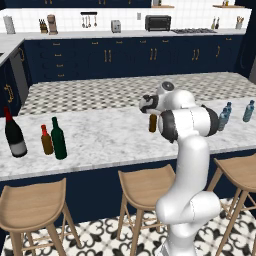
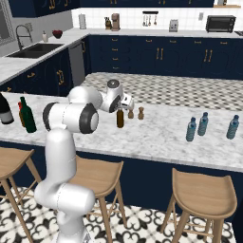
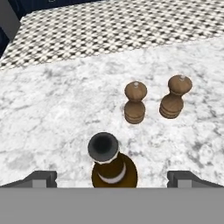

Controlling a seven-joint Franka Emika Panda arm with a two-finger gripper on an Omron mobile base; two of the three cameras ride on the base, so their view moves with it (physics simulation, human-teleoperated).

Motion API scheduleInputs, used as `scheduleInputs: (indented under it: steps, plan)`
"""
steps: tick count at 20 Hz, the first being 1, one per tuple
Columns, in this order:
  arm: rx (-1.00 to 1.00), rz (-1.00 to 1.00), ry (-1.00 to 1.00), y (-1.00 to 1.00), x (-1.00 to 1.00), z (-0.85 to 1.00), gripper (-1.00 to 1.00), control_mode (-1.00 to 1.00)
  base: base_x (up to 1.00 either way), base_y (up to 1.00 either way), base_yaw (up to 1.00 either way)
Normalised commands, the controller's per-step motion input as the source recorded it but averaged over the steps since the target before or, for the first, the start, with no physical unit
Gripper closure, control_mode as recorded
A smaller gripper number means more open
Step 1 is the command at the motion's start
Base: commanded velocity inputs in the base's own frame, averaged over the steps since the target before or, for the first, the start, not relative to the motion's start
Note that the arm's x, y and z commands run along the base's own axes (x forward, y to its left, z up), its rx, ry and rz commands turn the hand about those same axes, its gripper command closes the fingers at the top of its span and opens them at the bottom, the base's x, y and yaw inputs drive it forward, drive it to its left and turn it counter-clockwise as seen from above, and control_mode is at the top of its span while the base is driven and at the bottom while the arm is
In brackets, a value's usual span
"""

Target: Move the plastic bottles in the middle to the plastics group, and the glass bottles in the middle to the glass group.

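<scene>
While the gripper [image 3: 112, 177] hangs just above the brown bottle [image 3: 112, 164], its jaws stand wide, one on each side, and hold nothing. The brown bottle stands upright in the middle of the counter [image 1: 110, 135], about midway between the front and back edges. Two small shakers [image 3: 135, 103] stand just behind it. The green bottle [image 1: 58, 139] stands by the left end, beside the glass group [image 1: 15, 134]. Three blue bottles [image 2: 202, 124] stand toward the right end.

The bottle is tall and thin, so it could tip over if one finger bumps its neck first. If the hand reaches too far, it could knock the shakers. A loose hold on smooth glass could let it slip.
</scene>
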Motion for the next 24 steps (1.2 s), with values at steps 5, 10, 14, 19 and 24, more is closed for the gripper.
scheduleInputs:
  steps: [5,10,14,19,24]
  plan:
    - [0.00,-0.04,-0.02,-0.06,0.06,-0.03,-1.00,-1.00,0.00,0.00,0.00]
    - [0.00,-0.02,-0.02,-0.01,0.13,-0.04,-1.00,-1.00,0.00,0.00,0.00]
    - [0.00,0.00,-0.02,0.00,0.17,-0.04,-1.00,-1.00,0.00,0.00,0.00]
    - [0.00,0.00,0.00,0.00,0.28,-0.08,-1.00,-1.00,0.00,0.00,0.00]
    - [0.00,0.00,0.00,0.01,0.11,-0.02,-1.00,-1.00,0.00,0.00,0.00]
